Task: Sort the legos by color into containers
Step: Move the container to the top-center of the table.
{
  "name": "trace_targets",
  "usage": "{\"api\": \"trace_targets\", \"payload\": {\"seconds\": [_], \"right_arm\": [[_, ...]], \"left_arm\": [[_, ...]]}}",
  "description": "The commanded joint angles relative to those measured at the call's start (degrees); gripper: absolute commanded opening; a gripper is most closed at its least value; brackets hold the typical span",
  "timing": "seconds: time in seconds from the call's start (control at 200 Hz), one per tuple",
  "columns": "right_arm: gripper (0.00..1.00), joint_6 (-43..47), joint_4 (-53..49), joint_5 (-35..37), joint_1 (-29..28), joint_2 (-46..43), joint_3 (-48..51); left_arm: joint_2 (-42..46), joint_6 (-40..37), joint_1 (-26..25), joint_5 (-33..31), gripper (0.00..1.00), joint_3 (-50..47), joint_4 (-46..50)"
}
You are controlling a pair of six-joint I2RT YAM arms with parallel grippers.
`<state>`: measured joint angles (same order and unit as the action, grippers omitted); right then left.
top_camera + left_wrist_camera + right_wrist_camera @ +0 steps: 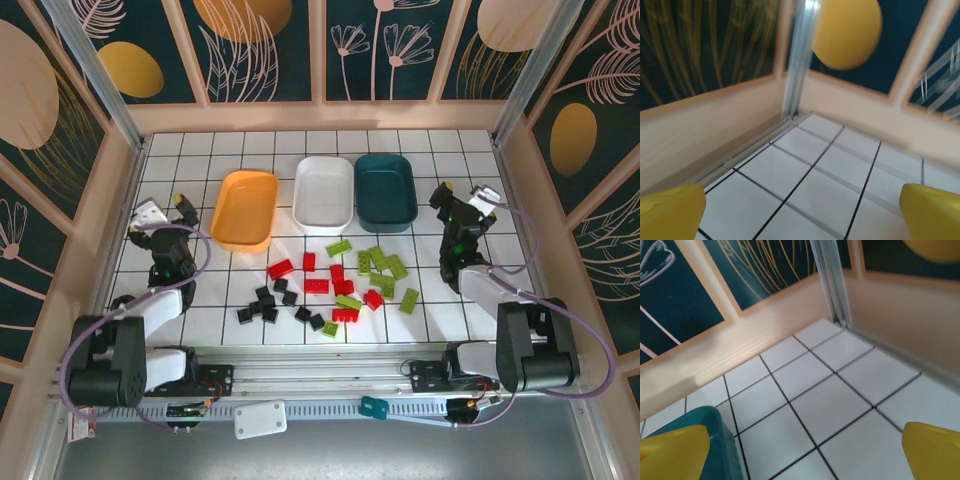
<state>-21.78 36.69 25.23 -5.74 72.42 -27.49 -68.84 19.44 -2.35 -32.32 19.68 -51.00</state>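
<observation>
Three trays stand in a row at the back of the tiled table: orange (245,208), white (324,194) and dark teal (385,192), with nothing lying in any of them. The legos lie scattered in front of them: black ones (265,300) at the left, red ones (316,285) in the middle, lime green ones (385,265) at the right. My left gripper (165,208) stands open left of the orange tray, over bare tiles (800,215). My right gripper (460,197) stands open right of the teal tray, whose corner (720,440) sits beside its left fingertip (672,450).
Peach walls and metal corner posts (797,65) close in the table on three sides. Both arm bases sit at the near edge behind a metal rail (320,360). Bare tiles lie beside each gripper and between the bricks and the rail.
</observation>
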Motion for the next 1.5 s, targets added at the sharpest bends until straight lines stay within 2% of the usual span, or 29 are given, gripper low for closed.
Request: {"api": "trace_targets", "payload": {"seconds": [0.0, 0.1, 0.175, 0.23, 0.365, 0.425, 0.591, 0.651, 0.806, 0.971, 1.101, 1.291, 1.496], "right_arm": [[0.98, -10.34, -2.01, -13.44, 3.1, -0.62, 0.65], [0.97, -10.88, -1.81, -14.82, 1.48, 0.26, 0.6], [0.99, -9.17, -4.34, -18.31, 0.67, 0.26, -0.85], [0.99, -7.17, -8.5, -22.01, 0.29, 0.43, -2.96], [0.99, -4.06, -14.17, -23.88, -1.8, 0.79, -5.94], [0.99, -3.38, -15.12, -23.92, -2.56, 0.86, -5.92], [0.99, -3.88, -15.81, -23.92, -3.6, 1.09, -4.69], [0.99, -4.16, -16.4, -24.06, -3.67, 1.63, -4.76], [0.99, -4.07, -18.07, -24.1, -3.93, 2.72, -5.49], [0.99, -3.34, -19.15, -24.07, -3.99, 2.33, -5.8], [0.99, -3.31, -19.66, -24.09, -3.91, 2.02, -6.09], [0.99, -3.09, -20.16, -24.09, -3.91, 2.2, -6.62], [0.99, -2.74, -20.67, -24.09, -3.93, 2.11, -6.7]], "left_arm": [[5.21, 24.54, 0.11, -7.86, 0.99, 5.3, 18.9], [8.04, 24.59, 0.09, 2.43, 0.99, 4.81, 16.93], [9.93, 30.68, 0.08, 6.43, 0.99, 5.33, 21.31], [10.3, 29.03, 0.06, 12.19, 0.99, 6.23, 21.15], [8.35, 26.93, 0.06, 25.88, 0.99, 9.16, 21.03], [6.79, 25.39, 0.07, 28.93, 0.99, 11.53, 24.84], [-3.1, 21.74, 0.07, 29.27, 0.72, 22.6, 46.42], [-8.13, 20.57, -0.06, 31.14, 0.66, 25.76, 50.88], [-13.74, 20.12, -0.2, 34.68, 0.67, 24.36, 48.46], [-14.79, 19.19, -0.46, 31.72, 0.66, 24.09, 49.15], [-16.8, 18.35, -1.76, 31.51, 0.6, 24.61, 48.89], [-21.46, 17.67, -5.28, 28.03, 0.55, 26.73, 50.67], [-22.83, 17.35, -6.96, 30.12, 0.48, 27.86, 48.5]]}}
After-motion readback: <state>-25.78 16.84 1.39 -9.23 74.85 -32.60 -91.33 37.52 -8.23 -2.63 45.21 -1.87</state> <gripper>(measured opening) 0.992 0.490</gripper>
